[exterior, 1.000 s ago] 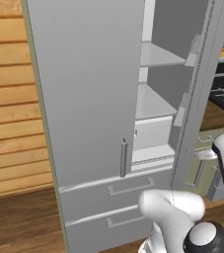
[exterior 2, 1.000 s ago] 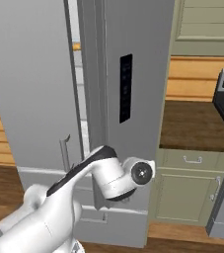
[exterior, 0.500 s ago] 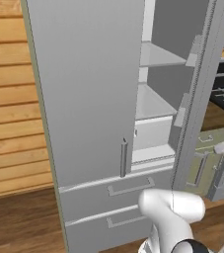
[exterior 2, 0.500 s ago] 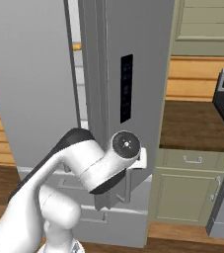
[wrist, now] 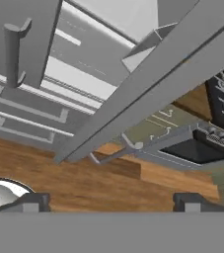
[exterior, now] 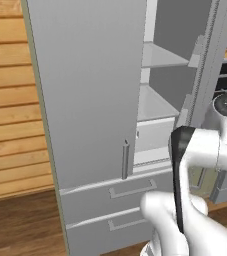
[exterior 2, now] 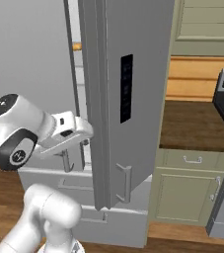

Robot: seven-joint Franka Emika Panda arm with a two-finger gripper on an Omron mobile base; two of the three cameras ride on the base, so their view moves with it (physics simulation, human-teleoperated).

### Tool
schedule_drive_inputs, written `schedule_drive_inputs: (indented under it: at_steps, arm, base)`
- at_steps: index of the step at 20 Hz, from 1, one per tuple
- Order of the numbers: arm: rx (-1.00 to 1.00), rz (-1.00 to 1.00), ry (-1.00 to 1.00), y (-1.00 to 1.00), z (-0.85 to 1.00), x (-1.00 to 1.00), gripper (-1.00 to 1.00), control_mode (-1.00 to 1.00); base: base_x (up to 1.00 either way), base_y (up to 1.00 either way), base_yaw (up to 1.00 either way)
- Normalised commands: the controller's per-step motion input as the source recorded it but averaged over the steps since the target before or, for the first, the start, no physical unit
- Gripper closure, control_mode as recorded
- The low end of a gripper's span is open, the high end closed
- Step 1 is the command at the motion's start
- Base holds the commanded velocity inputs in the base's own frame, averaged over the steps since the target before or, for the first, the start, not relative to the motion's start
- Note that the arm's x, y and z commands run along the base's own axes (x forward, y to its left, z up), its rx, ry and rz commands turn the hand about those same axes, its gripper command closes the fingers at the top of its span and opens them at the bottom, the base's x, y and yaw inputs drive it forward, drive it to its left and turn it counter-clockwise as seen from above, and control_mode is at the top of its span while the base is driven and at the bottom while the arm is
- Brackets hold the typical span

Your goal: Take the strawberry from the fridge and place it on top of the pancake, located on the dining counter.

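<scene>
The fridge [exterior: 90, 100] is standing against a wooden plank wall [exterior: 10, 100], with its right door [exterior 2: 128, 94] swinging wide open and its left door staying shut. The grey-white shelves [exterior: 155, 105] are looking almost bare (the strawberry is not showing on them). A brown wood floor [wrist: 103, 183] is lying below. The gripper [wrist: 108, 200] is hanging open with its fingertips [wrist: 32, 201] far apart, holding nothing. Green cabinets [exterior 2: 187, 188] are sitting beside the fridge.

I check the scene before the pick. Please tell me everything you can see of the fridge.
The fridge is tall and light grey, smooth like painted metal. Its left door is shut, with a vertical bar handle. Its right door stands open, edge toward the robot, and carries a dark panel and a bar handle. Inside show grey-white shelves. Two drawers sit below. Nothing touches it.
</scene>
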Motion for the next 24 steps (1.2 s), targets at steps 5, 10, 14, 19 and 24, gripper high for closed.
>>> schedule_drive_inputs:
  at_steps: [5, 10, 14, 19, 24]
  arm:
    - [-0.7, -0.03, 0.42, 1.0, 0.2, 0.39, -1.0, -1.0]
    - [-0.56, -0.01, 0.54, 0.45, 0.18, 0.7, -1.0, -1.0]
    - [-0.15, -0.06, 0.3, -0.39, -0.16, 0.67, -1.0, -1.0]
    - [0.0, 0.0, 0.01, -0.57, -0.27, 0.92, -1.0, -1.0]
    - [0.0, 0.06, 0.0, -0.66, -0.07, 0.72, -1.0, -1.0]
  base:
    - [0.0, 0.0, 0.0]
    - [0.0, 0.0, 0.0]
    - [0.0, 0.0, 0.0]
    - [0.0, 0.0, 0.0]
    - [0.0, 0.0, 0.0]
